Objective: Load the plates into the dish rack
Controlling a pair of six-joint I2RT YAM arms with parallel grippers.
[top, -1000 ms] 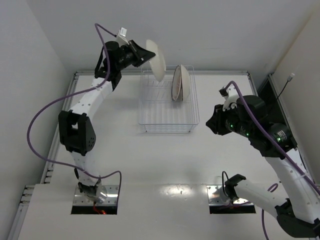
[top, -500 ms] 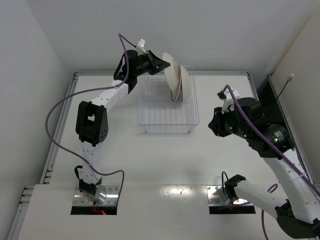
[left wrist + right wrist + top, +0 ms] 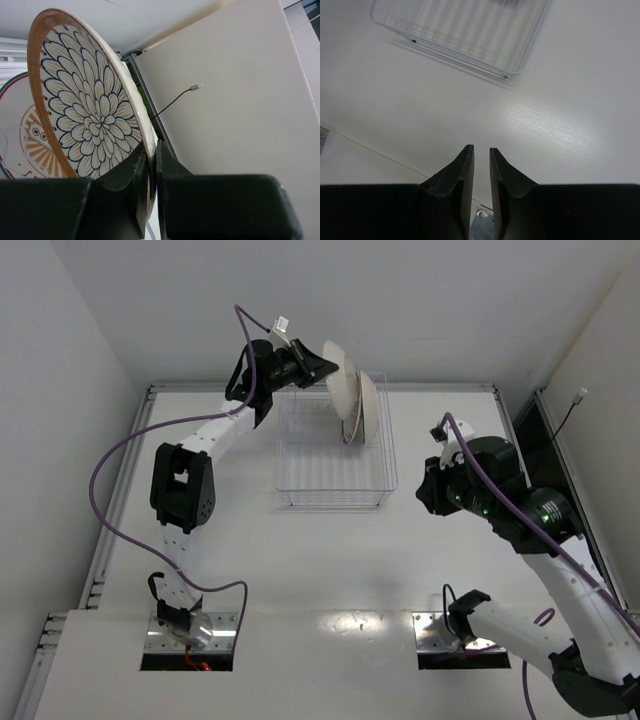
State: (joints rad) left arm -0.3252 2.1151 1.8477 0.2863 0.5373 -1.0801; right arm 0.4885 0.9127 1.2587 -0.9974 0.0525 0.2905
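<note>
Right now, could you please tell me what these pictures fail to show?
Top external: held plate overlaps the racked plate; contact between them unclear.
Right wrist: dish rack cut off by top edge.
Left wrist: held plate hides most of the racked plate; dish rack mostly not visible.

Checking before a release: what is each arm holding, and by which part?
The left jaws pinch the petal-pattern plate by its brown rim, one jaw on each face. The right jaws hold nothing.

The petal-patterned plate (image 3: 90, 115) looks glazed and glossy, the dish rack (image 3: 465, 30) is thin white coated wire, the table (image 3: 560, 125) matt white with fine grain, the right gripper (image 3: 481, 149) matt black plastic.
</note>
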